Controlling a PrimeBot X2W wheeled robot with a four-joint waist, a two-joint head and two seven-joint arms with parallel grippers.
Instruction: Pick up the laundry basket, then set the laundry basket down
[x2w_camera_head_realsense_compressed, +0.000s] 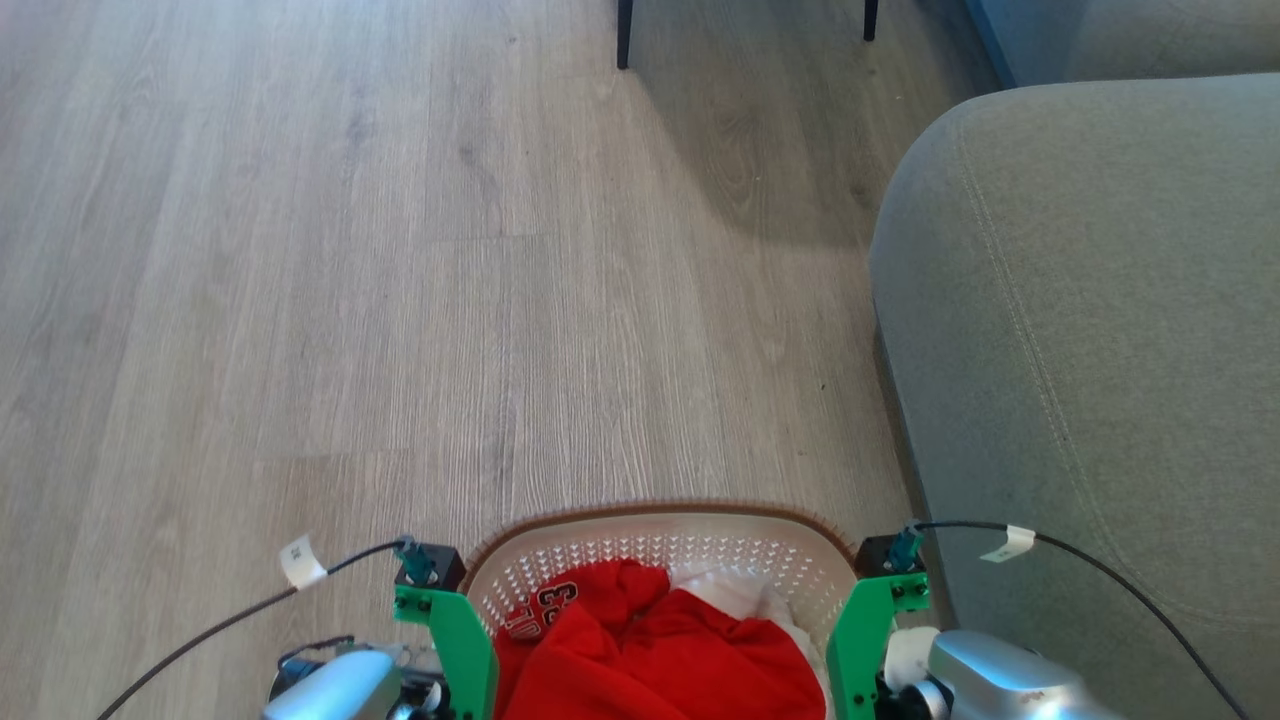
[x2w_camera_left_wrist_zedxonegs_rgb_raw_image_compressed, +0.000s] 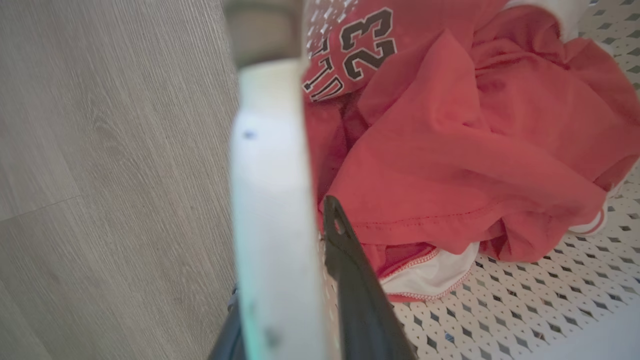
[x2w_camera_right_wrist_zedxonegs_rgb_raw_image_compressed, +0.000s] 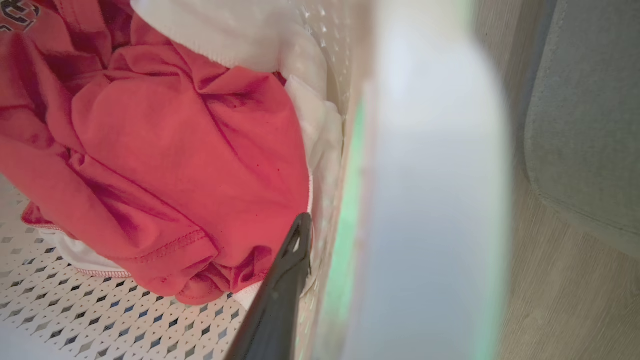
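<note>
Left gripper (x2w_camera_left_wrist_zedxonegs_rgb_raw_image_compressed: 286, 245) first, right under the lens: its fingers are clenched across the laundry basket (x2w_camera_head_realsense_compressed: 660, 545) at the white side handle (x2w_camera_left_wrist_zedxonegs_rgb_raw_image_compressed: 270, 175), with one dark finger (x2w_camera_left_wrist_zedxonegs_rgb_raw_image_compressed: 355, 290) inside the wall. The basket is between both arms at the bottom of the head view, above the wood floor (x2w_camera_head_realsense_compressed: 300, 300). A red jersey (x2w_camera_head_realsense_compressed: 650, 650) and white cloth (x2w_camera_head_realsense_compressed: 735, 592) are heaped inside. Right gripper (x2w_camera_right_wrist_zedxonegs_rgb_raw_image_compressed: 360, 235) pinches the opposite side likewise, and the grey sofa (x2w_camera_head_realsense_compressed: 1080, 350) stands just beside it.
</note>
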